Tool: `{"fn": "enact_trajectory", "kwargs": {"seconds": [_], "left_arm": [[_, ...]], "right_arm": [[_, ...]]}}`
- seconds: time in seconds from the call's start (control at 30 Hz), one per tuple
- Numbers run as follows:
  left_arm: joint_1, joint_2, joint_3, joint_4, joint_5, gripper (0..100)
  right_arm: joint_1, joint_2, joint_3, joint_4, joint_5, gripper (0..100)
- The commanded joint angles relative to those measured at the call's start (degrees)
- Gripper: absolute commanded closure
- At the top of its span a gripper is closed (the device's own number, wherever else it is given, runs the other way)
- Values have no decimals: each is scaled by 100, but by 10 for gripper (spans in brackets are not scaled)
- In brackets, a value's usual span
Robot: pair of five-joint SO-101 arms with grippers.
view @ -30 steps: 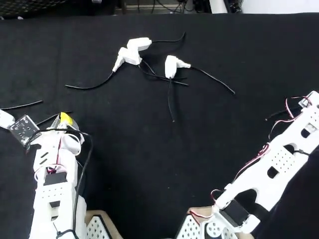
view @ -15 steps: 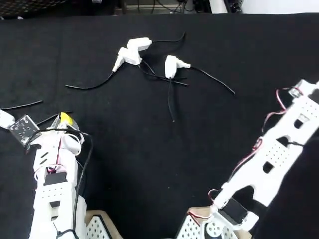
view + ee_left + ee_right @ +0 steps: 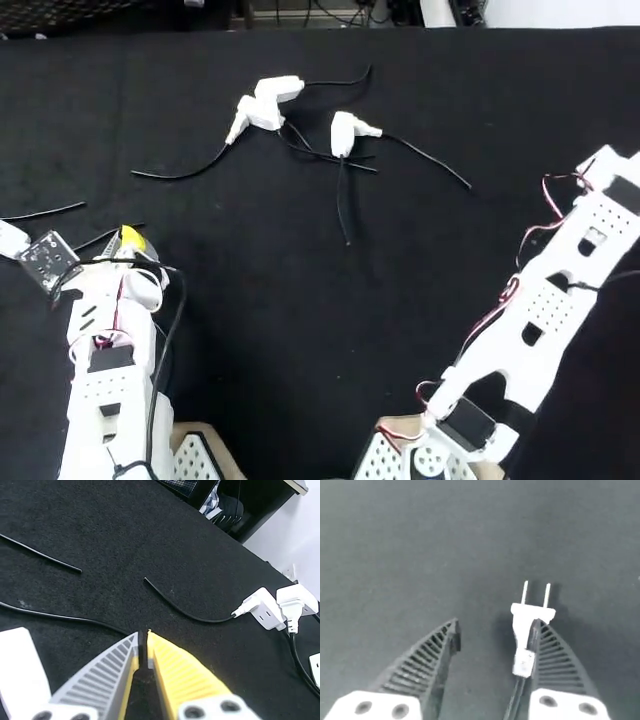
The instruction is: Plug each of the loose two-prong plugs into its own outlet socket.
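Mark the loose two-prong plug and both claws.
two-prong plug [image 3: 532, 614], right wrist view, white body behind the prongs.
right claw [image 3: 495, 626], right wrist view, gap between its fingertips.
left claw [image 3: 143, 638], left wrist view, where its tips meet.

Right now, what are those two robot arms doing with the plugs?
The right arm's tool hangs open over a loose two-prong plug on the black table, not gripping it yet. The left arm's tool is shut near a black cable. More white plugs and sockets lie farther out, untouched.
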Motion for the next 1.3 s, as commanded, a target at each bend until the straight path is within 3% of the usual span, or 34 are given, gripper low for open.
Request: {"fn": "enact_trajectory", "kwargs": {"seconds": [0.0,0.27,0.53,0.6,0.73,0.97,1.07,1.17,1.27], "left_arm": [[22,-97,-75,-79,-26,952],[22,-97,-75,-79,-26,952],[22,-97,-75,-79,-26,952],[22,-97,-75,-79,-26,952],[4,-97,-75,-79,-26,952],[-13,-97,-84,-79,-9,949],[-40,-97,-127,-70,-9,949],[-48,-97,-347,466,-35,948],[-374,-97,-1130,2031,-325,940]], "right_arm": [[158,224,-13,-114,-70,790],[484,620,-171,35,-343,790],[695,119,-198,589,-343,792],[695,75,-198,563,-343,828],[712,66,-198,598,-308,990],[686,-145,-198,695,-70,985],[554,-602,-189,1187,9,986],[264,-1174,-180,1855,290,986],[-97,-1745,-180,2760,554,986]]}}
